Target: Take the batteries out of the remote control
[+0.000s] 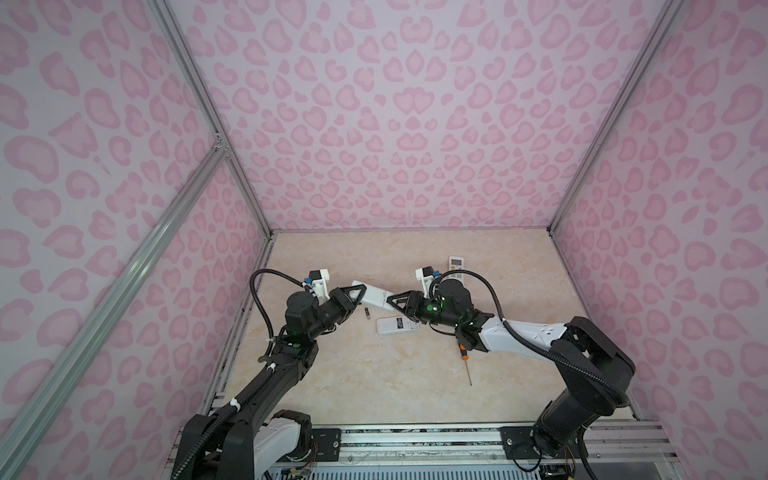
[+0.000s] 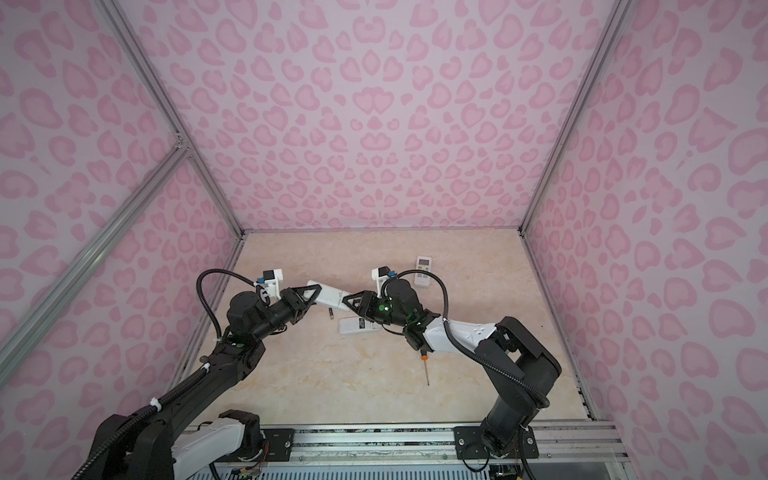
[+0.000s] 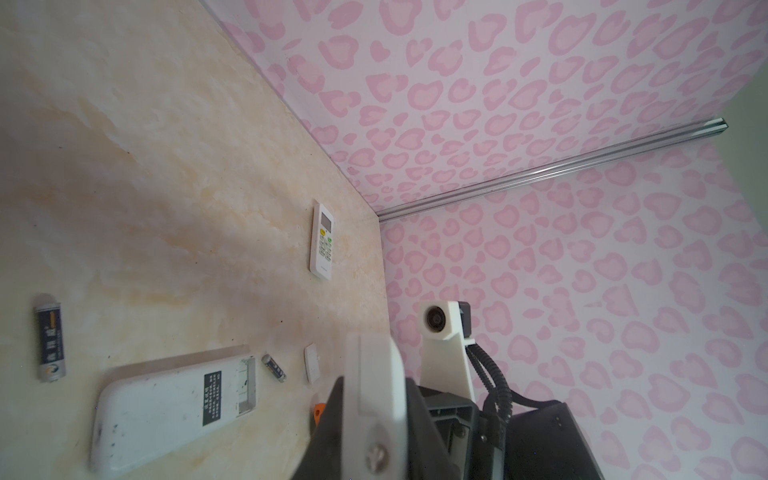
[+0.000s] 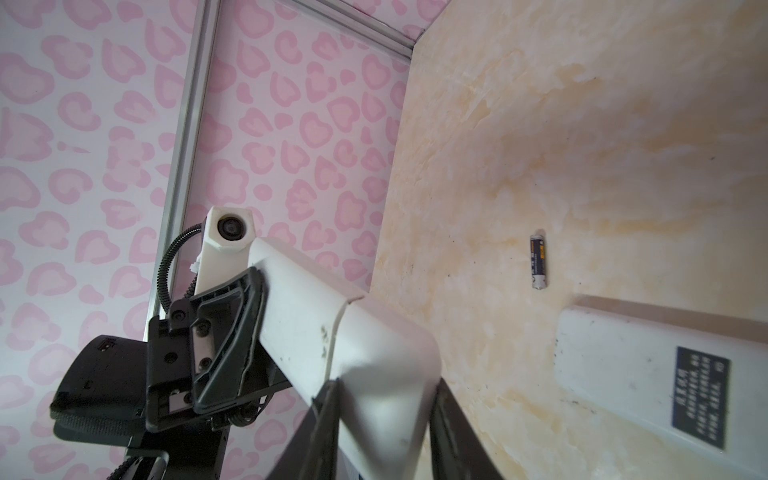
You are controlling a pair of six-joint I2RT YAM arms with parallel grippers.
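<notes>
Black left gripper [image 1: 356,296]: shut tight on the left end of the held remote, up off the table [image 1: 374,386]. The top views only give a dark wedge, but the right wrist view shows its fingers [image 4: 226,328] actually biting that end.
Battery [image 1: 367,313]: lying flat on the table at 6 o'clock from the held remote, nothing touching it. It's a tiny sliver in both top views. Up close it's got a black sleeve, pale lettering, a gold patch toward one end and silvery caps.
Held remote [image 1: 374,296]: white and slim, hanging between both grippers, long axis running 10 to 4 o'clock. The right wrist view adds a seam across its back.
Right gripper [image 1: 392,302]: part open around the held remote's right end. In the right wrist view the body sits between its fingers [image 4: 322,436].
Face-down remote [image 1: 397,325]: on the table at 5 o'clock from the held one, black label on its back. Only the left wrist view shows its battery bay [image 3: 245,384] uncovered.
Second battery [image 3: 274,368]: left wrist view only, just beside that bay end, between it and the white cover [image 3: 312,363]. Dark sleeve again, too small for more.
Face-up remote [image 1: 456,266]: 2 o'clock from the held one, well apart, screen up.
Screwdriver [image 1: 462,354]: orange bit of handle poking out under the right arm, shaft pointing roughly 6 o'clock.
</notes>
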